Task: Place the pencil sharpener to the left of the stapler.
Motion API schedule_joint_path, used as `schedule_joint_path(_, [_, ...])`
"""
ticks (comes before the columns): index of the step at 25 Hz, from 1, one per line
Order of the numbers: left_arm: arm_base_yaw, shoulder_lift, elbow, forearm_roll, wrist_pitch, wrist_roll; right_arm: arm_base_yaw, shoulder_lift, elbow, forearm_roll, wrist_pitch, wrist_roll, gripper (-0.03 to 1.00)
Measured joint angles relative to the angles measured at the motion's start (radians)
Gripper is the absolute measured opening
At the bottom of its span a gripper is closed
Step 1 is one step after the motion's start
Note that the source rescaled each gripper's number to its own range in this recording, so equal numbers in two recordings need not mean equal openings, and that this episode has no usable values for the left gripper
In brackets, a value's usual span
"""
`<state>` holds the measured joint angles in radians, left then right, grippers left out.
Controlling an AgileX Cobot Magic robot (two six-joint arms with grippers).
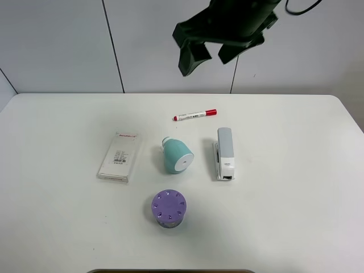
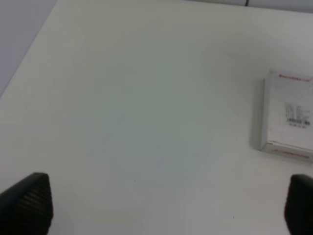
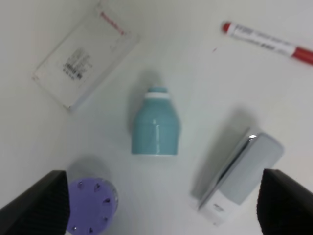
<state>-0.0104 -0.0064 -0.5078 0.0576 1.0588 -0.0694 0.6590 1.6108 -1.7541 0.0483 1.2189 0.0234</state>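
The teal pencil sharpener (image 1: pixel 177 155) (image 3: pixel 156 128) lies on its side on the white table, white face toward the front. It rests a short gap to the left of the grey and white stapler (image 1: pixel 224 152) (image 3: pixel 241 174). My right gripper (image 1: pixel 207 57) (image 3: pixel 161 205) hangs high above the table's back, open and holding nothing, well clear of both things. In the left wrist view my left gripper (image 2: pixel 166 205) is open over bare table near the left side, with only its two fingertips (image 2: pixel 27 203) showing.
A red-capped white marker (image 1: pixel 195 115) (image 3: pixel 268 40) lies behind the sharpener. A flat white box (image 1: pixel 119 156) (image 2: pixel 288 117) (image 3: pixel 84 58) sits to the left. A purple cylinder with holes (image 1: pixel 169 208) (image 3: pixel 90 205) stands in front.
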Motion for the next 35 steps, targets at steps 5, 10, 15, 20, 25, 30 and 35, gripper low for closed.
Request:
schedule_joint_path(5, [0.000, 0.000, 0.000, 0.000, 0.000, 0.000, 0.000, -0.116, 0.001, -0.057, 0.001, 0.001, 0.43])
schedule_joint_path(10, [0.000, 0.000, 0.000, 0.000, 0.000, 0.000, 0.001, -0.251, 0.057, -0.079, 0.000, 0.001, 0.43])
schedule_joint_path(15, [0.000, 0.000, 0.000, 0.000, 0.000, 0.000, 0.001, -0.422, 0.301, -0.149, 0.003, 0.005, 0.43])
schedule_joint_path(20, [0.000, 0.000, 0.000, 0.000, 0.000, 0.000, -0.046, -0.563, 0.485, -0.155, 0.004, 0.034, 0.43])
schedule_joint_path(25, [0.000, 0.000, 0.000, 0.000, 0.000, 0.000, -0.297, -0.808, 0.643, -0.163, 0.004, 0.052, 0.43])
schedule_joint_path(30, [0.000, 0.000, 0.000, 0.000, 0.000, 0.000, -0.474, -1.062, 0.795, -0.166, -0.101, 0.053, 0.43])
schedule_joint_path(35, [0.000, 0.000, 0.000, 0.000, 0.000, 0.000, -0.542, -1.257, 0.951, -0.166, -0.184, 0.053, 0.43])
